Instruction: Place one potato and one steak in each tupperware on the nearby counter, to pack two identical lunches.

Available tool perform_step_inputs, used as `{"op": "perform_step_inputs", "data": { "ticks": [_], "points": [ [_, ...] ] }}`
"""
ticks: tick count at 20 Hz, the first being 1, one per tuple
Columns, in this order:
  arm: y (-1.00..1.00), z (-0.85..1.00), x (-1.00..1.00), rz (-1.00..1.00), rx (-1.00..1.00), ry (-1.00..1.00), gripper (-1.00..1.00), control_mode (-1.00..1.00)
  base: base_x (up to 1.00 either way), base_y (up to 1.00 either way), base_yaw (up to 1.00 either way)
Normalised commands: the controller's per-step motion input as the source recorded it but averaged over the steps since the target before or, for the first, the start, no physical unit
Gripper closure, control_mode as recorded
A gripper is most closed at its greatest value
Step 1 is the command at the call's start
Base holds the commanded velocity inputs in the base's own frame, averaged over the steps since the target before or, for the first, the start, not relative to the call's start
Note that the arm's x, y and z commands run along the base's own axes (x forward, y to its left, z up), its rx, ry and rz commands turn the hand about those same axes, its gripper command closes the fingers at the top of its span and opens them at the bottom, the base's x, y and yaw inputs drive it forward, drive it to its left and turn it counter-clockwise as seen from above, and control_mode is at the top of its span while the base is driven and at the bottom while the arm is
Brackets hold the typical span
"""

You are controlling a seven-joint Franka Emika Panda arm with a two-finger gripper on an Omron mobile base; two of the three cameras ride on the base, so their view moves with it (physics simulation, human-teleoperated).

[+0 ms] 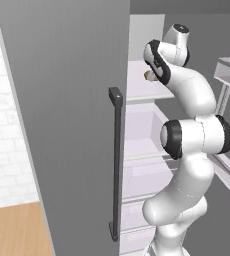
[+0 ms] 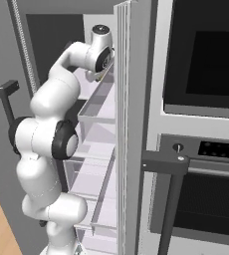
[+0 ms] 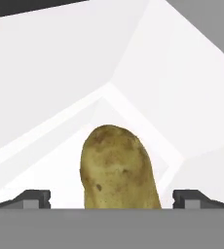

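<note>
- Potato (image 3: 118,168) lies on a white fridge shelf (image 3: 60,160), one potato in sight; it is brown and speckled, its long axis running away from the hand camera, and it sits in the middle of the gap between the two finger tips.
- In the left base view a small tan bit of the potato (image 1: 149,75) peeks out beside the arm's wrist, on an upper shelf (image 1: 142,85) of the fridge.
- Gripper (image 3: 112,198) is spread wide: one dark finger tip (image 3: 33,198) stands well to one side of the potato and the other well to the other side, with clear space on both sides, so neither touches it and nothing is held.
- White inner walls of the fridge (image 3: 182,97) close around the shelf behind and to the sides of the potato.
- Arm (image 1: 192,150) reaches up from the base and bends into the open fridge at the level of the upper shelf; its wrist hides part of the shelf in both base views.
- Grey fridge door (image 1: 62,125) with one long dark handle (image 1: 116,165) stands just left of the arm in the left base view.
- In the right base view the other fridge door (image 2: 129,124) stands edge-on with clear door bins (image 2: 99,112), close on the arm's right.
- Oven (image 2: 201,149) with a dark window stands to the right of that door.
- Strip of wood-grain floor (image 1: 17,230) shows low at the left, well apart from the arm.
</note>
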Motion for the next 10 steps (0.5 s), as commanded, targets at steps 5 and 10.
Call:
{"op": "perform_step_inputs", "data": {
  "ticks": [5, 10],
  "points": [
    [0.02, -0.17, -0.02, 0.0, 0.0, 0.0, -1.0, -1.0, 0.0, 0.0, 0.0],
    [0.07, -0.27, 0.01, 0.01, 0.0, 0.0, -1.0, -1.0, 0.0, 0.0, 0.0]
  ]
}}
